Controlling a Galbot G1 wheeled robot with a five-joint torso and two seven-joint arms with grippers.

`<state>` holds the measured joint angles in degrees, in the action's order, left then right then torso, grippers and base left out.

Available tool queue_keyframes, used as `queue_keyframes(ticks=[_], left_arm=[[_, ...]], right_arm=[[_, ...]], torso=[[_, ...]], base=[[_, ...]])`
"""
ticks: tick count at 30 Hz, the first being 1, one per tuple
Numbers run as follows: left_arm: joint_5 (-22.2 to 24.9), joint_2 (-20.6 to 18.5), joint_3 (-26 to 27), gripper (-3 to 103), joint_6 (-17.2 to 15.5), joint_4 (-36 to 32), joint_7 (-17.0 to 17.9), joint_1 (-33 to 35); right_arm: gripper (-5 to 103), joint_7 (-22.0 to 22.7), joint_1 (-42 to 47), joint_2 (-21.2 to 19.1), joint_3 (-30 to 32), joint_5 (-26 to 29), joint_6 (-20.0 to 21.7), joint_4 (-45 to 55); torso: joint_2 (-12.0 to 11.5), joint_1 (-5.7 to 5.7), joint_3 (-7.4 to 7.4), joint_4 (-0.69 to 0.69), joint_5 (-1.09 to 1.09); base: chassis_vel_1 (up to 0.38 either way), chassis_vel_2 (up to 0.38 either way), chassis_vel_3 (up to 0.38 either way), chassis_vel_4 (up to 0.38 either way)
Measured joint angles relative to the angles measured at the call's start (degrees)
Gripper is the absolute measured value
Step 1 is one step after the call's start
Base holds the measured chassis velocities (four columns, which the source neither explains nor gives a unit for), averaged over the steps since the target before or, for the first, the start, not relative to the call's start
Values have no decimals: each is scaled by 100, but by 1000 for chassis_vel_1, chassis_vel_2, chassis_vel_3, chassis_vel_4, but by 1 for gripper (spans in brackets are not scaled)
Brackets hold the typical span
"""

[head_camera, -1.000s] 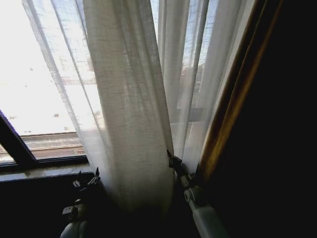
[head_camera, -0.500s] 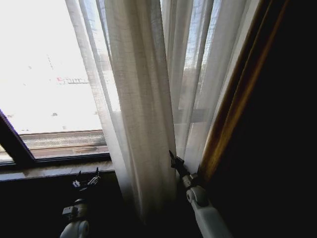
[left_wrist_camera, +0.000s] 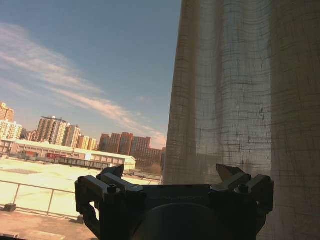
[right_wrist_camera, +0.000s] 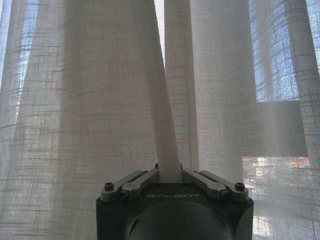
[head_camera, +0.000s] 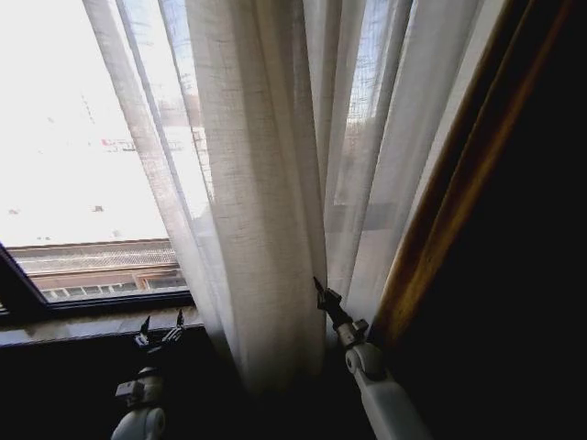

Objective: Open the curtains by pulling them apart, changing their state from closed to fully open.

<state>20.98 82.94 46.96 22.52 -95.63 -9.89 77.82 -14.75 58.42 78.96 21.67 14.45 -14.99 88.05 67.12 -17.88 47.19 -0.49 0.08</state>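
Head view first, going from the left side to the right: bright bare window glass (head_camera: pixel 64 147) fills the left part, with the dark sill (head_camera: pixel 83 321) under it. Low down by the sill sits the left gripper (head_camera: pixel 161 332), its fingers spread wide with nothing between them. In the left wrist view that same gripper (left_wrist_camera: pixel 172 182) points out at the sky and buildings, with the thin cloth just beside it. Next come the curtains (head_camera: pixel 266 202), tall and white with many folds, bunched up in the middle and right part of the window. The right gripper (head_camera: pixel 323 295) is at the lower edge of the bunch, and in the right wrist view it (right_wrist_camera: pixel 170 176) is squeezed tight on one narrow fold of the curtains (right_wrist_camera: pixel 100 100). Farthest right hangs the dark drape (head_camera: pixel 440 238) with its brown edge. I think the thin cloth could slip out, because only a small fold is pinched. A hard tug could also strain the cloth up high. The bunch might catch on the dark drape and stop.
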Motion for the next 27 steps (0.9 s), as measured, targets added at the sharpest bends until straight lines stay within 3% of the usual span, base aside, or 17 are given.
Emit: queue_keyframes(ticks=[11, 27], left_arm=[[0, 0, 0, 100, 0, 0, 0, 0], [0, 0, -1, 100, 0, 0, 0, 0]], right_arm=[[0, -36, -41, 39, -11, -4, 28, -76], [0, 70, -84, 80, -103, -12, -171, -142]], torso=[[1, -1, 0, 0, -1], [1, -2, 0, 0, -2]], base=[[-84, -96, 81, 105], [-283, -280, 287, 281]])
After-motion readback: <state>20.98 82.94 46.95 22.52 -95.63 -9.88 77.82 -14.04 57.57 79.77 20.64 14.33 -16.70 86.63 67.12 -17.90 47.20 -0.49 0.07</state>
